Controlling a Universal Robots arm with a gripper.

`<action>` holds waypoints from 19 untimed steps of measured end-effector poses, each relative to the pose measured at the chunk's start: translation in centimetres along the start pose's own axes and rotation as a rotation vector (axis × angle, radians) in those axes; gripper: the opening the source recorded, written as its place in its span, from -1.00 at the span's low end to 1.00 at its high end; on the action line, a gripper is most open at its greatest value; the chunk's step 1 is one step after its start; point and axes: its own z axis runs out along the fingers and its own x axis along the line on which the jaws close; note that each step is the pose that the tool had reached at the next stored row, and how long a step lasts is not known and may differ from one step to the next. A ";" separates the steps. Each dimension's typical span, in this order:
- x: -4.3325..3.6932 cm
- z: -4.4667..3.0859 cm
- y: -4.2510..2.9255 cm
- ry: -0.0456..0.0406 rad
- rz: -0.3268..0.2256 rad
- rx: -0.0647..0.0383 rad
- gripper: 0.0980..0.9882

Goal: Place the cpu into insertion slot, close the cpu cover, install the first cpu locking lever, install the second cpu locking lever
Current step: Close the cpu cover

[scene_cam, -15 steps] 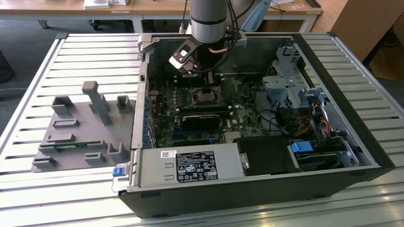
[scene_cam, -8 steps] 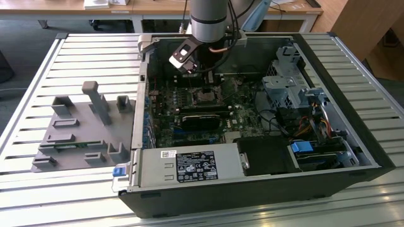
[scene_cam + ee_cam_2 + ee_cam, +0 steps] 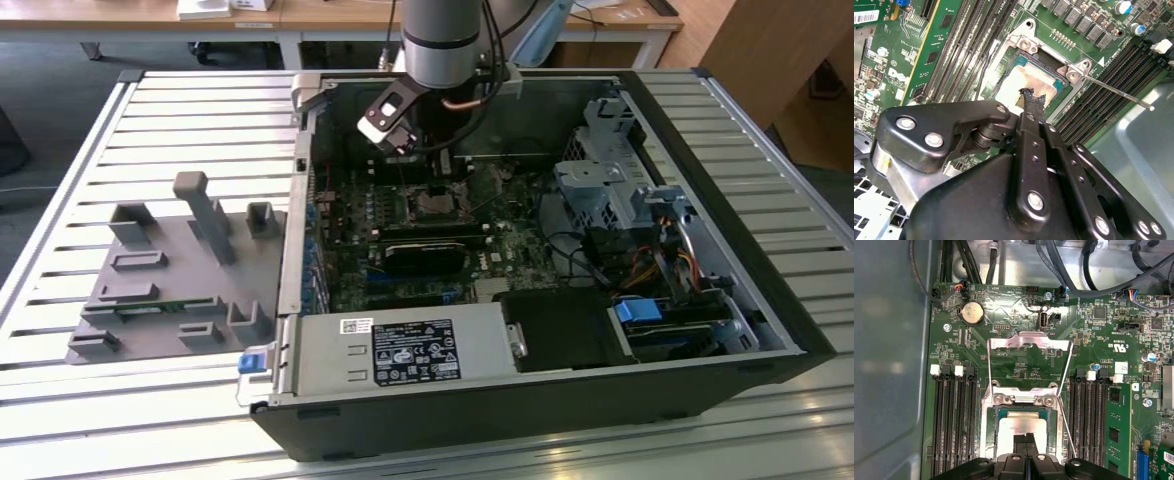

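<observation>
The cpu (image 3: 1021,421), a flat square chip with a dull beige metal top, lies in the insertion slot (image 3: 988,426) on the green motherboard. My gripper (image 3: 1025,436) is shut, its two black fingers pressed together with nothing between them. In the second wrist view the gripper (image 3: 1033,97) tips sit right over the cpu (image 3: 1019,82); whether they touch it I cannot tell. The cpu cover (image 3: 1029,342), a silvery window frame, is flipped open and lies back off the slot. One thin locking lever (image 3: 1114,90) sticks out, unlatched. In the exterior view the gripper (image 3: 430,172) hangs inside the open computer case over the slot (image 3: 434,203).
Long black memory slots (image 3: 951,425) flank the socket on both sides. Cables (image 3: 1094,285) and a coin battery (image 3: 973,313) lie beyond the cover. A grey fixture (image 3: 174,270) stands on the slatted table at the exterior view's left. The power supply (image 3: 400,350) and drive cage (image 3: 601,185) crowd the case.
</observation>
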 end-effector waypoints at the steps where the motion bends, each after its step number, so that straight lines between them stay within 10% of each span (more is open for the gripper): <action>1: 0.00 -0.02 0.00 0.0000 0.000 0.000 -0.98; 19: -0.03 -0.97 0.05 -0.0022 0.000 0.000 -0.98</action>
